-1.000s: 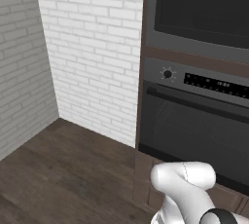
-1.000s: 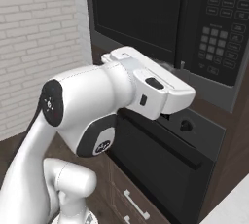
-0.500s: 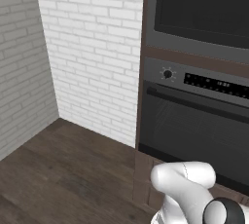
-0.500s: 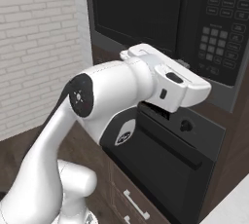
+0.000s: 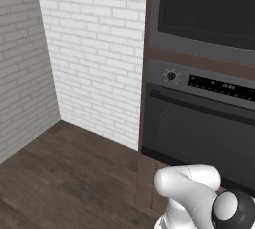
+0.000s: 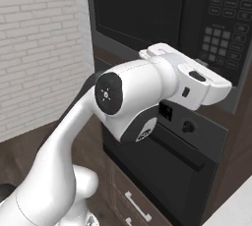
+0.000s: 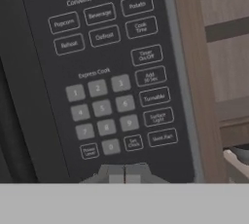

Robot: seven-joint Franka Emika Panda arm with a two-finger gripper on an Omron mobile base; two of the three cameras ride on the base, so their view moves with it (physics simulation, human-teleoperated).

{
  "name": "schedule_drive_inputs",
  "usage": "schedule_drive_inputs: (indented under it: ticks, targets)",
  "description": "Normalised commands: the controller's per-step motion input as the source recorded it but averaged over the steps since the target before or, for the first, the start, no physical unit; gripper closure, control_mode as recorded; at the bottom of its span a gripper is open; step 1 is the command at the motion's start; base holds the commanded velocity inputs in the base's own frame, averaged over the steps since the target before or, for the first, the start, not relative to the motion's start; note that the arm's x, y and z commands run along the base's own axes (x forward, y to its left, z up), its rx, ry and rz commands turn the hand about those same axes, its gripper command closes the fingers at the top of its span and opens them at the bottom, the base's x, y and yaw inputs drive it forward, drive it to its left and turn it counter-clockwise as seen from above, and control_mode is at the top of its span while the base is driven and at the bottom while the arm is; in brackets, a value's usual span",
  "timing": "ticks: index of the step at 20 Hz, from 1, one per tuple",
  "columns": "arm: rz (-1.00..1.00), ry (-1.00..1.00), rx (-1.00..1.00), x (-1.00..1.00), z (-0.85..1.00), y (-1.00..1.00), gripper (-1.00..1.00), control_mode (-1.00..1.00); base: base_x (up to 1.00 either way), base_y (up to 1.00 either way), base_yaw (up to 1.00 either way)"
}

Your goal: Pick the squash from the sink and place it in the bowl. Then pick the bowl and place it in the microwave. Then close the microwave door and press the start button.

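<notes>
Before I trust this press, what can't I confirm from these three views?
- Contact: in the hand view the shut pincer sits at the bottom edge below the keypad; whether it touches cannot be told.
- Start button: no key there legibly reads start; labels are small and blurred.
- Bowl and squash: hidden behind the dark microwave door.
- Pincer in the right base view: the hand covers it.

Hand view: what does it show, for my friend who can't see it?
The microwave's dark keypad fills most of the picture, with number buttons and ones labelled Popcorn, Defrost and Reheat. The shut gripper points at its bottom edge. A brown wooden cabinet stands to the right.
</notes>
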Motion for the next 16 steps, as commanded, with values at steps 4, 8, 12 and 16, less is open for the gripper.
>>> schedule_drive_inputs:
  ticks: [4,8,12,16]
  targets:
    - [0.00,0.00,0.00,0.01,-0.08,-0.23,1.00,-1.00,0.00,0.00,0.00]
    - [0.00,0.00,0.00,0.00,-0.16,-0.18,1.00,-1.00,0.00,0.00,0.00]
    - [0.00,0.00,0.00,-0.02,-0.21,0.01,1.00,-1.00,0.00,0.00,0.00]
    - [-0.01,0.00,0.00,0.01,0.00,0.25,1.00,-1.00,0.00,0.00,0.00]
